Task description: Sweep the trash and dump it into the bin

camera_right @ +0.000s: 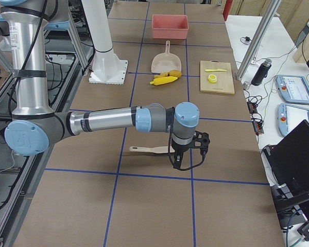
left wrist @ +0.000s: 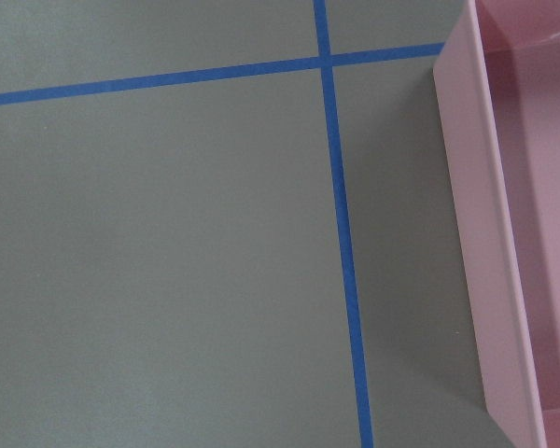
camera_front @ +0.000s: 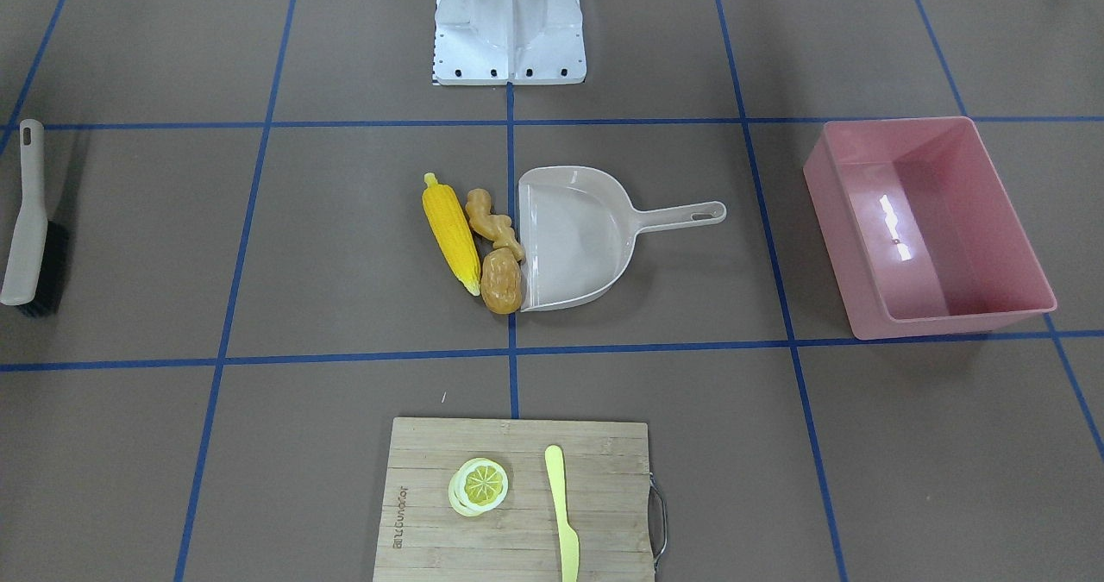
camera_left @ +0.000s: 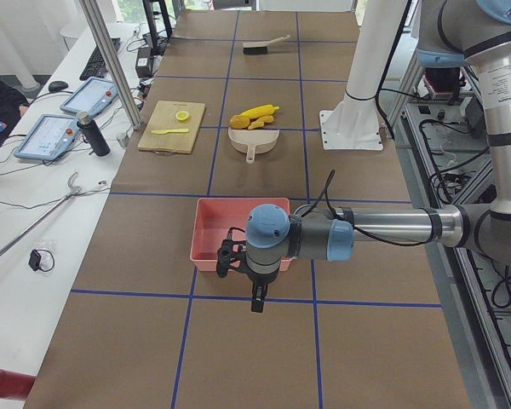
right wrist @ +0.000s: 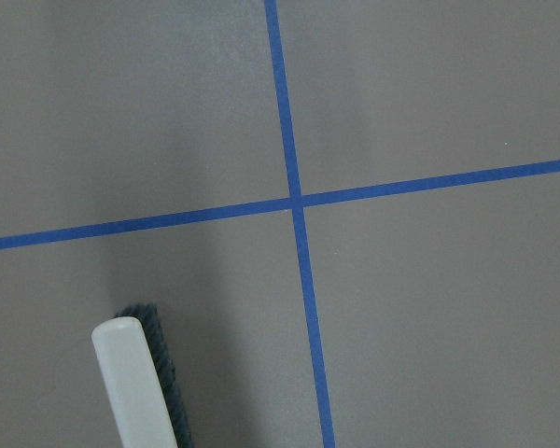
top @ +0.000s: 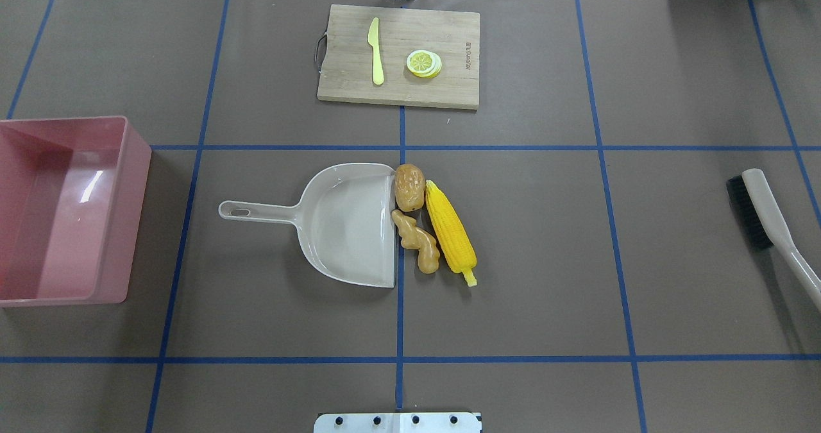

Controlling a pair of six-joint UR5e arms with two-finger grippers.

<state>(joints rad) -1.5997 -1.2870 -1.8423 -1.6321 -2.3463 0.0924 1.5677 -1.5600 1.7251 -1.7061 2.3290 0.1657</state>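
Note:
The trash lies mid-table: a yellow corn cob (camera_front: 451, 235) (top: 450, 233), a tan ginger root (camera_front: 493, 222) (top: 417, 240) and a brown potato-like lump (camera_front: 502, 282) (top: 409, 187), all against the open lip of a beige dustpan (camera_front: 573, 237) (top: 340, 221). The pink bin (camera_front: 832, 228) (top: 131, 215) (left wrist: 476, 233) stands empty on the robot's left. My left gripper (camera_left: 255, 305) hangs just outside the bin's outer end wall; I cannot tell its state. Over the brush (camera_right: 149, 150) (right wrist: 135, 383) at the robot's right hangs my right gripper (camera_right: 183, 163); I cannot tell its state either.
A wooden cutting board (camera_front: 517, 500) at the far table edge carries a lemon slice (camera_front: 479, 485) and a pale yellow knife (camera_front: 562, 513). The white robot base (camera_front: 509, 26) stands behind the dustpan. Blue tape lines grid the brown table.

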